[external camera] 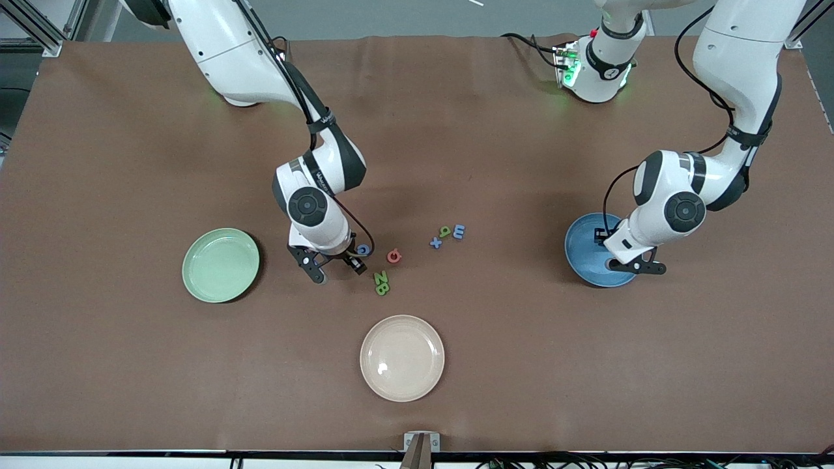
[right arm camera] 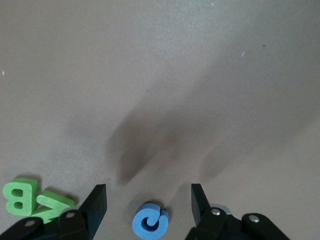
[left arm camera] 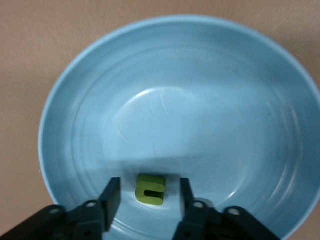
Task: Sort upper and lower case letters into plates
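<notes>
Right gripper [right arm camera: 148, 197]: over the brown table [external camera: 130, 163] beside the pale mint green plate [external camera: 220, 264]; fingers spread, 1 small blue foam letter [right arm camera: 150, 222] lying loose between them.
Left gripper [left arm camera: 150, 197]: over the medium blue plate [left arm camera: 200, 75]; fingers apart, 1 olive-green letter [left arm camera: 150, 189] resting in that plate between them.

Even overhead light, soft shadows; both wrist views slightly blurred.
</notes>
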Available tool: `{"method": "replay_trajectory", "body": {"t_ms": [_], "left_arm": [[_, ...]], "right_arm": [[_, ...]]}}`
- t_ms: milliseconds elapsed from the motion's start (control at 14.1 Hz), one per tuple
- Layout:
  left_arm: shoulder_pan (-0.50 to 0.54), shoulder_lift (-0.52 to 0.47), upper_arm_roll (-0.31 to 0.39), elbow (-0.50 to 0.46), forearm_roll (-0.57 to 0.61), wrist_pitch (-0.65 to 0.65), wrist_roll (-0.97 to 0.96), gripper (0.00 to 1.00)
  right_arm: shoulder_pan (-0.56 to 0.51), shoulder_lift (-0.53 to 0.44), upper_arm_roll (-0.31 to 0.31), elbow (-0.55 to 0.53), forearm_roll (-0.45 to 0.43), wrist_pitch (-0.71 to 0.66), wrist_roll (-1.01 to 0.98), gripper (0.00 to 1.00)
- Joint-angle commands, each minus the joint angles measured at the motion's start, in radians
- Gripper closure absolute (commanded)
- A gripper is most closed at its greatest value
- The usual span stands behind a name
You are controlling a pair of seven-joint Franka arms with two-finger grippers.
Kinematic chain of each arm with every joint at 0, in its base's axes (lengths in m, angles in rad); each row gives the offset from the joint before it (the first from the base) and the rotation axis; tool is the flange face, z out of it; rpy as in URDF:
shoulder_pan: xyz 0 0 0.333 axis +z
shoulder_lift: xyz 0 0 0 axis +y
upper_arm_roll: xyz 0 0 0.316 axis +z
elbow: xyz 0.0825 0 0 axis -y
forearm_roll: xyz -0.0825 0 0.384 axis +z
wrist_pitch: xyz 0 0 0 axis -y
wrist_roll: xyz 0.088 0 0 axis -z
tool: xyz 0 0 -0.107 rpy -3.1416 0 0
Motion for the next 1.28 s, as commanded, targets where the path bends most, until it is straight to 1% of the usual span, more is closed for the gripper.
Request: {"method": "replay_trajectory", "body": {"t_ms": [0, 142, 285, 356, 569, 711, 854, 996, 1138, 1209], "left_arm": [[-0.004, -0.067, -0.041, 0.024, 0.014, -0.027, -0.003, 0.0], [-0.008, -0.064, -0.107, 0.095, 0.005, -0.093, -0.064, 0.0], [-0.03, -0.046, -0.168, 0.15, 0.005, -0.123, -0.201, 0.0], [-0.048, -0.034, -0.179, 0.165, 0.005, -0.123, -0.253, 0.0], [-0.16, -0.001, -0.182, 0.207, 0.005, -0.123, -0.414, 0.0], [-0.218, 0.032, -0.18, 0.242, 0.007, -0.123, -0.563, 0.0], [-0.269, 0.062, -0.182, 0.279, 0.007, -0.123, -0.777, 0.0], [-0.315, 0.089, -0.18, 0.314, 0.005, -0.123, -1.068, 0.0], [-0.346, 0.117, -0.182, 0.339, 0.005, -0.121, -1.393, 0.0], [-0.358, 0.12, -0.182, 0.342, 0.005, -0.121, -1.492, 0.0]], "right_arm": [[0.025, 0.02, -0.013, 0.018, -0.024, 0.003, 0.051, 0.32], [0.033, 0.022, -0.013, 0.017, -0.024, 0.003, 0.051, 0.37], [0.038, 0.022, -0.012, 0.017, -0.023, 0.003, 0.057, 0.4], [0.042, 0.022, -0.012, 0.018, -0.024, 0.003, 0.071, 0.41], [0.056, 0.023, -0.012, 0.017, -0.024, 0.003, 0.087, 0.43], [0.067, 0.023, -0.012, 0.017, -0.024, 0.003, 0.09, 0.48], [0.067, 0.022, -0.012, 0.017, -0.03, 0.003, 0.09, 0.53], [0.067, 0.023, -0.012, 0.014, -0.044, 0.003, 0.09, 0.53], [0.065, 0.023, -0.012, 0.012, -0.055, 0.003, 0.09, 0.56], [0.065, 0.023, -0.012, 0.012, -0.055, 0.003, 0.09, 0.58]]}}
